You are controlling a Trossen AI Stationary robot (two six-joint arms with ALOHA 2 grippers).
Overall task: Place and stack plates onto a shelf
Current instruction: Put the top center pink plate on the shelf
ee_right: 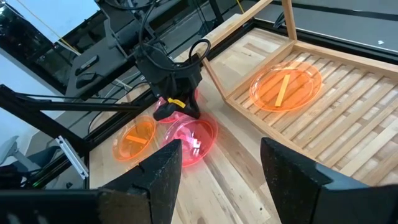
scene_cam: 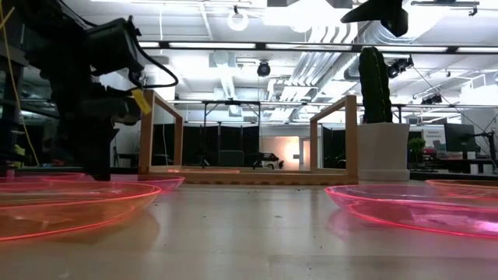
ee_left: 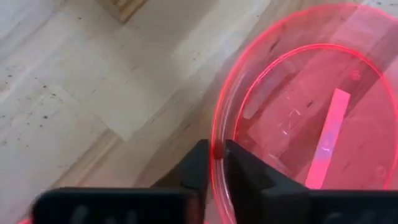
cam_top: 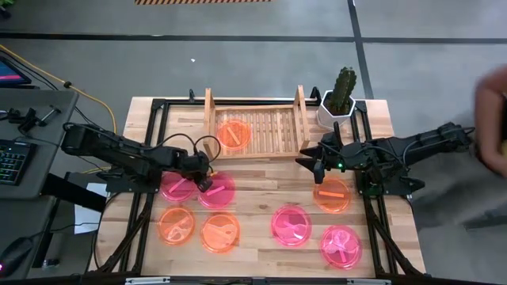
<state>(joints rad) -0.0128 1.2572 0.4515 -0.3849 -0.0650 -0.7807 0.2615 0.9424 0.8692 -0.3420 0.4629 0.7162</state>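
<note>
On the bench (cam_top: 261,178), just before the shelf (cam_top: 257,131), we see the left end effector (ee_left: 214,163) clamped on the rim of a pink plate (ee_left: 311,118). One orange plate (cam_top: 234,133) lies on the shelf's slats. Our right end effector (ee_right: 217,165) hovers near the shelf, fingers apart, holding nothing.
</note>
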